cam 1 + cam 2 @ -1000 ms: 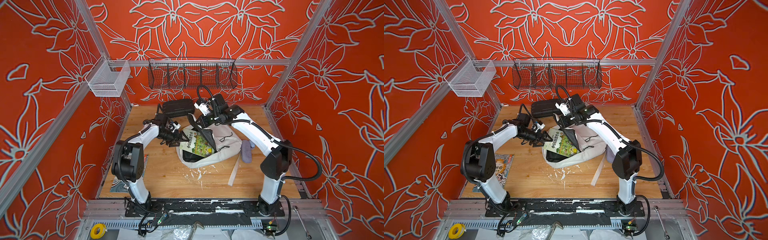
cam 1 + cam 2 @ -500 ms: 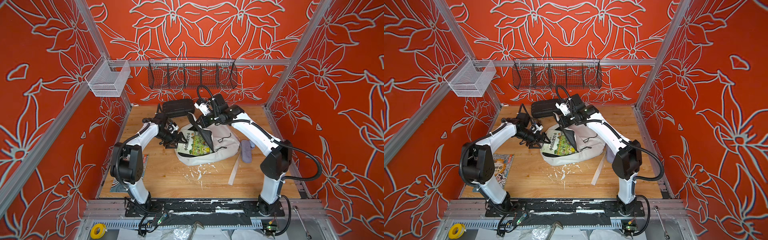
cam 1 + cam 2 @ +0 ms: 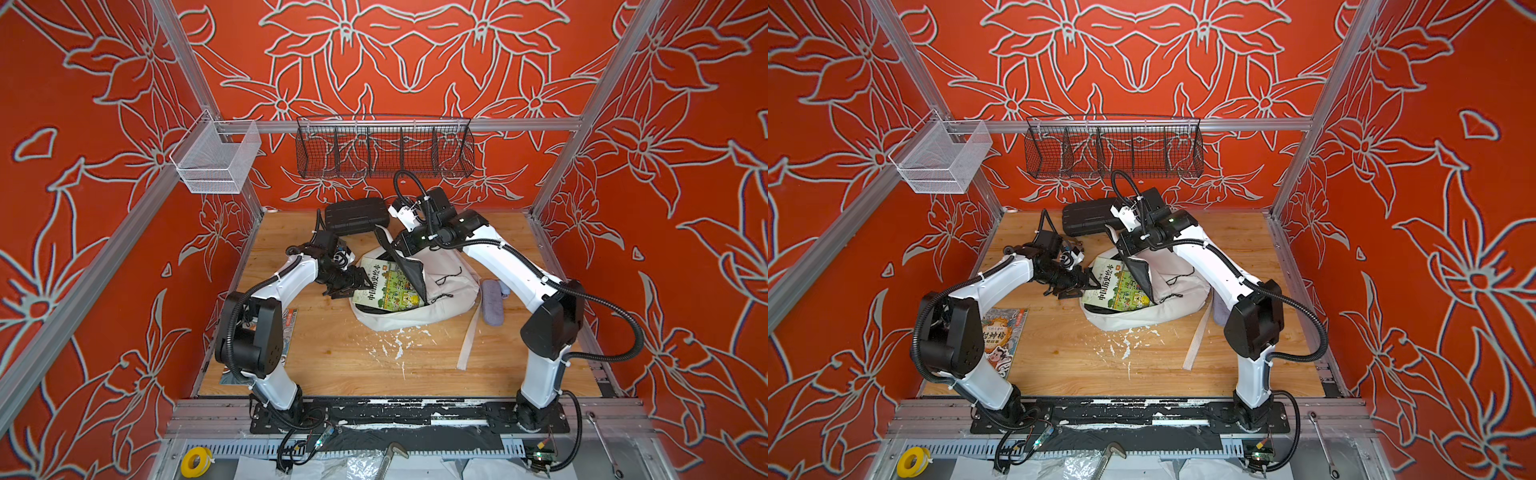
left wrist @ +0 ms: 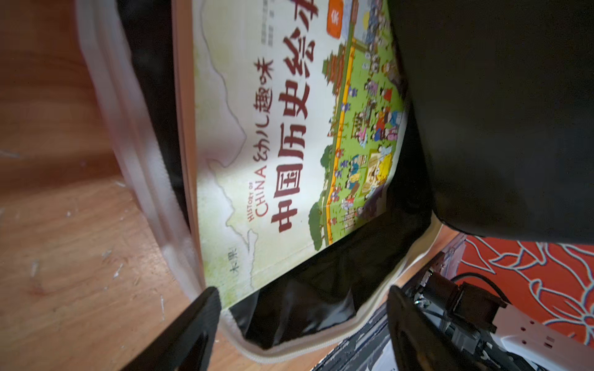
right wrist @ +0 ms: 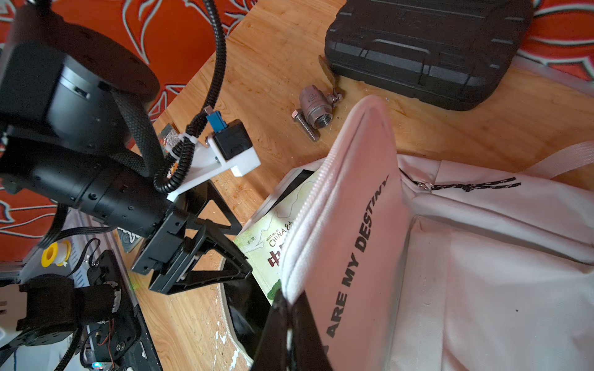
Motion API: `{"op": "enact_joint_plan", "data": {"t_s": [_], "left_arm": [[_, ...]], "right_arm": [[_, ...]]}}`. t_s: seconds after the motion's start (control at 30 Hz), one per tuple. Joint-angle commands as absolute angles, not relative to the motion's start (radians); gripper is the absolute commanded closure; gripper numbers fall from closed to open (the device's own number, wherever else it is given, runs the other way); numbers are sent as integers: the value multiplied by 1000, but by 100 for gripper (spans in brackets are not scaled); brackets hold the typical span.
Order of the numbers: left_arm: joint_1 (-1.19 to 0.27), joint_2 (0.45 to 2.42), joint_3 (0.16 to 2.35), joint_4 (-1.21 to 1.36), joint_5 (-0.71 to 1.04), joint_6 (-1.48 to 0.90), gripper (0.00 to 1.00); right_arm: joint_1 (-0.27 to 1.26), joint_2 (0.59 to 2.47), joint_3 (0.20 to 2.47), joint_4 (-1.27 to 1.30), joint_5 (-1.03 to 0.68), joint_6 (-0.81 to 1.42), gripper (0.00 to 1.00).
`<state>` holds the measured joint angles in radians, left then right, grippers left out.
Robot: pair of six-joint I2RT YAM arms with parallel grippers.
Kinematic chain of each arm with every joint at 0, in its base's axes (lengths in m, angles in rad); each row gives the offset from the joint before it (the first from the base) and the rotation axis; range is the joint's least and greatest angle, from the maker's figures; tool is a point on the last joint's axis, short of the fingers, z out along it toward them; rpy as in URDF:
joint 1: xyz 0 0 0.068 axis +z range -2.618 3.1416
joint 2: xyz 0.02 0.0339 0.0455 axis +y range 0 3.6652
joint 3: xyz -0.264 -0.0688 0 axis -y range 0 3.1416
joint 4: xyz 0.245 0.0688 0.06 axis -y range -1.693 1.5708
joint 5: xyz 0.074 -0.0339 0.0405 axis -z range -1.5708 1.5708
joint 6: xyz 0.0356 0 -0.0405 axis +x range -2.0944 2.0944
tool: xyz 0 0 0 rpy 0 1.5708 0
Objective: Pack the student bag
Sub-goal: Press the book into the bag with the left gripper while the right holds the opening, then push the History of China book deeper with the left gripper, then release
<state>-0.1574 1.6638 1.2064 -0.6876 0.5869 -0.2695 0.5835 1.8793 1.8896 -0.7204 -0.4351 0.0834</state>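
The student bag (image 3: 442, 291) (image 3: 1169, 297) lies on the wooden floor with its mouth toward the left arm. A green picture book (image 3: 386, 286) (image 3: 1117, 286) (image 4: 289, 128) rests partly inside, on the dark lining. My right gripper (image 5: 289, 308) (image 3: 405, 245) is shut on the bag's front flap (image 5: 353, 208), holding it lifted. My left gripper (image 4: 302, 298) (image 3: 353, 286) (image 3: 1077, 286) stands open at the bag's mouth. One of its fingertips (image 4: 205, 298) is beside the book's corner and the zipper edge, gripping nothing.
A black ribbed hard case (image 3: 356, 215) (image 5: 424, 48) stands behind the bag, with a metal valve (image 5: 316, 109) and a bolt beside it. A second book (image 3: 1000, 336) lies by the left arm's base. A grey pouch (image 3: 492, 301) and the bag's loose strap (image 3: 467, 345) lie to the right. Wire baskets (image 3: 384, 147) hang on the back wall.
My left gripper has edged a little toward the bag's mouth, and the book lies lower and deeper in the bag. The right gripper keeps the flap lifted in the same place.
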Motion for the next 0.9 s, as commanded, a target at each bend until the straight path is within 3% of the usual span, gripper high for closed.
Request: {"op": "enact_joint_plan", "data": {"t_s": [0.0,0.43,0.73,0.87], "left_arm": [[-160,1675,1247,-651,530,-263,19],[-160,1893,1348,-596,465,-184,28],[-160,1899,1301,-524,413,-175,16],[-160,1935,1316,-523,472,-182,19]], "right_arm": [[578,1877,1890,-676,-478,60,100],[579,1843,1891,-655,-532,50,100],[579,1845,1894,-659,-538,47,100],[579,1849,1900,-655,-546,51,100]]}}
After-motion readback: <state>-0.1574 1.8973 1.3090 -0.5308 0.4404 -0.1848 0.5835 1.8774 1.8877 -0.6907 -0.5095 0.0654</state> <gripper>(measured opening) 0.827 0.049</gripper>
